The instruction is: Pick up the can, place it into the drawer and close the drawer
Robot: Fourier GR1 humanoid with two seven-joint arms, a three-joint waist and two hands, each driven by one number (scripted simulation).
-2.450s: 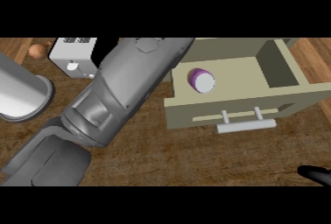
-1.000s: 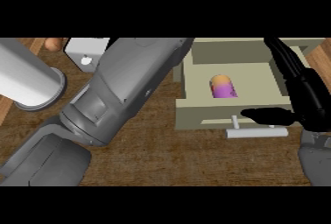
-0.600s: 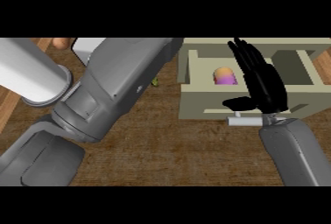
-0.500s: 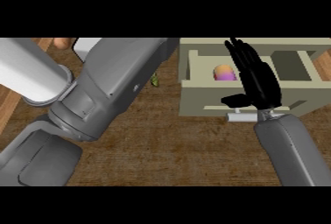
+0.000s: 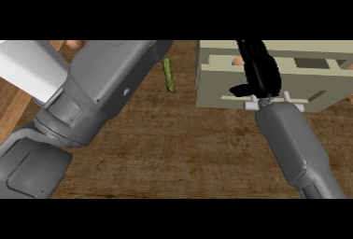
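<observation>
Since the can (image 5: 238,60) shows only as a small orange-pink patch inside the drawer (image 5: 221,86), beside the black fingers, pick-up and placing are judged done.

Item 1, can: in the drawer's left compartment, mostly hidden by the hand; whether upright or lying cannot be told.

Item 2, drawer: beige box at upper right on the brown worktop (image 5: 186,140). Its inside is open to view from above, so it is judged not yet shut. Its white handle (image 5: 296,107) shows at the front, partly covered by the wrist.

Item 3, right hand (image 5: 260,70): fingers straight and laid across the drawer's top from front to back, thumb out to the side just above the handle. It holds nothing.

Item 4, left forearm (image 5: 103,88): grey, crossing the left of the view; its hand is out of sight.

Item 5, sundries: thin green strip (image 5: 168,74) left of the drawer; white cylinder (image 5: 31,67) at upper left.

Remaining: closing the drawer.
</observation>
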